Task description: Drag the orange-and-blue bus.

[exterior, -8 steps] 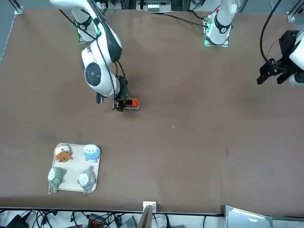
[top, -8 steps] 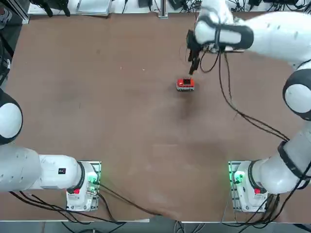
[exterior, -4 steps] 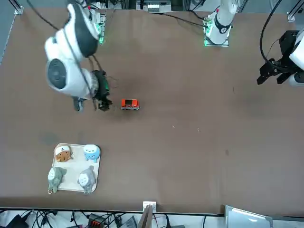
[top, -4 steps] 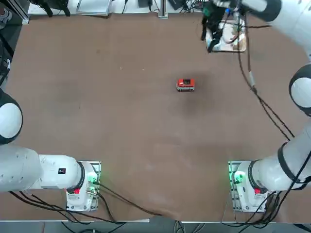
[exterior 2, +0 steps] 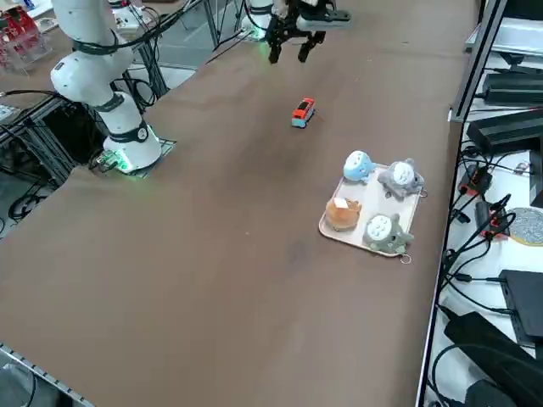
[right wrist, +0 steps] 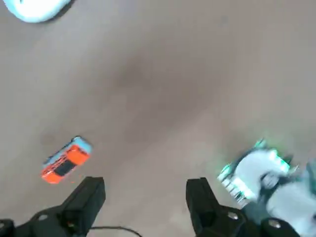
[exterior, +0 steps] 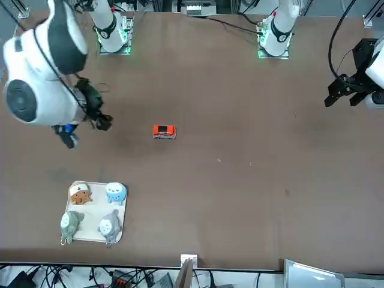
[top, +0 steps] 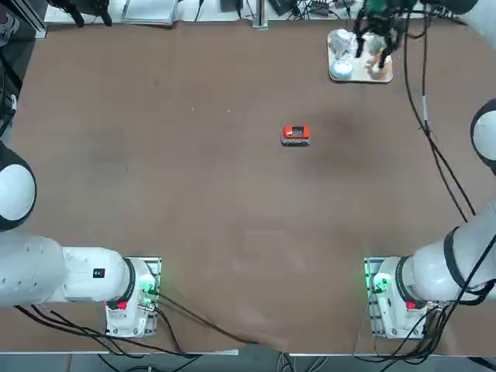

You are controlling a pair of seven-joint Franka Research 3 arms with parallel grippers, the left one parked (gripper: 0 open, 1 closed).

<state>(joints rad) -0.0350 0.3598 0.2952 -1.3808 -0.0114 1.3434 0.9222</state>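
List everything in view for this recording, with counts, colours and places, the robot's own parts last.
toy bus: 1, orange-red with pale blue-grey underside, on the table, nearer the robot than the tray
tray: 1, cream, toward the table's far right from the robot's side
figurines: 4, on the tray: brown-and-white, blue-and-white, grey, grey-green
table: 1, brown, under bus and tray
cables and devices: several, mostly black, beyond the table's far edge
robot arms: 2, white and dark grey, based at the near edge
right pincer: 1, black, raised above the table, open, away from the bus
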